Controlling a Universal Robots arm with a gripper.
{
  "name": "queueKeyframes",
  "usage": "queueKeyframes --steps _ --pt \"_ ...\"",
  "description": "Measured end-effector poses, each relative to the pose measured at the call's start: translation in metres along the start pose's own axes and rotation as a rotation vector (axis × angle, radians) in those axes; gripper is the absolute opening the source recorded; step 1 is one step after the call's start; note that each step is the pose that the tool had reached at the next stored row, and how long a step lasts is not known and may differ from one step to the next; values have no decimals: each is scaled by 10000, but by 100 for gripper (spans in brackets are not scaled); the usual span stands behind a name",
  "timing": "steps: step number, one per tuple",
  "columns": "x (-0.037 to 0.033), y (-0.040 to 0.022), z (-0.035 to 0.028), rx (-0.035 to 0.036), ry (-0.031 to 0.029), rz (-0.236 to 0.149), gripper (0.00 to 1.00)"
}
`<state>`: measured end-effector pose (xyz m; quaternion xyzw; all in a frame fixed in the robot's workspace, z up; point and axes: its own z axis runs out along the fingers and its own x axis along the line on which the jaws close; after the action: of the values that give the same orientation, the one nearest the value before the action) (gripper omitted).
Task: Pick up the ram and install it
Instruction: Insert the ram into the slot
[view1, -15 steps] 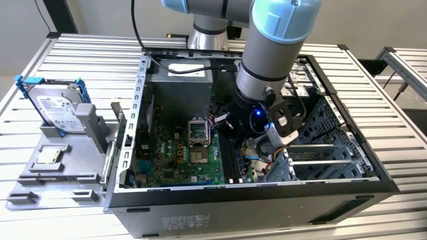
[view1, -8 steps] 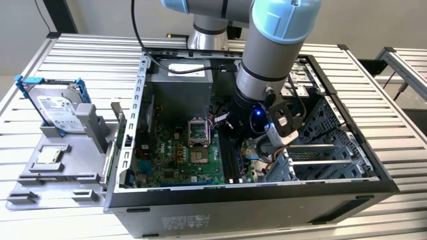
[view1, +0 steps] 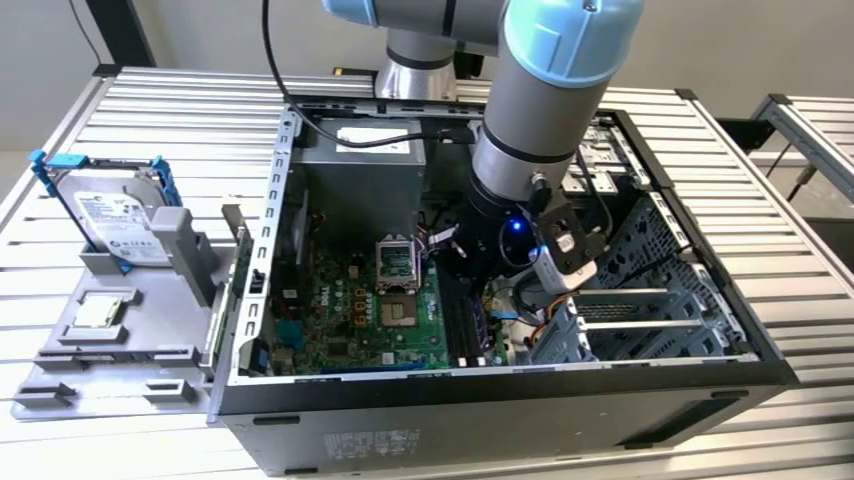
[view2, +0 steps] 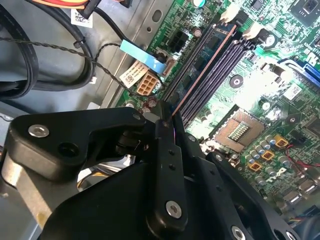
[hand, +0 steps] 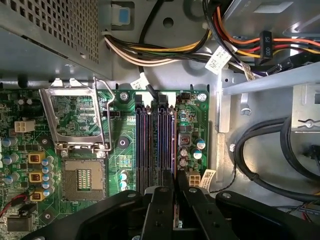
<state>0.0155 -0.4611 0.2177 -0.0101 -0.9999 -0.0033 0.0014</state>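
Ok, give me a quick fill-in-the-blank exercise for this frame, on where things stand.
1. The hard drive in its blue bracket stands outside the case, on the exterior view's ___.
2. The hand grips the ram, lined up along the long black ___ slots.
3. The motherboard under the hand is coloured ___.

Missing words: left; memory; green.
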Motion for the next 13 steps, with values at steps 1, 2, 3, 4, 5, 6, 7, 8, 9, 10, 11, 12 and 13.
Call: queueKeyframes --steps 1,2,3,4,5,6,7,8,9,10,11,12,13 --pt "0 0 -6 2 1 0 0" --pt "0 0 -6 0 1 0 0" --pt "0 0 -6 -1 1 0 0" --pt "0 0 -6 -1 1 0 0" --pt "0 0 -6 0 1 0 0" --pt "0 0 -6 4 2 -1 0" --pt "0 -1 -5 6 3 0 0" --pt "0 -1 -2 4 2 1 0" --pt "0 0 3 1 1 2 0" --pt "0 0 9 2 2 3 0" --pt "0 0 15 3 2 5 0" --pt "0 -1 17 5 3 6 0" --pt "0 -1 17 6 3 6 0"
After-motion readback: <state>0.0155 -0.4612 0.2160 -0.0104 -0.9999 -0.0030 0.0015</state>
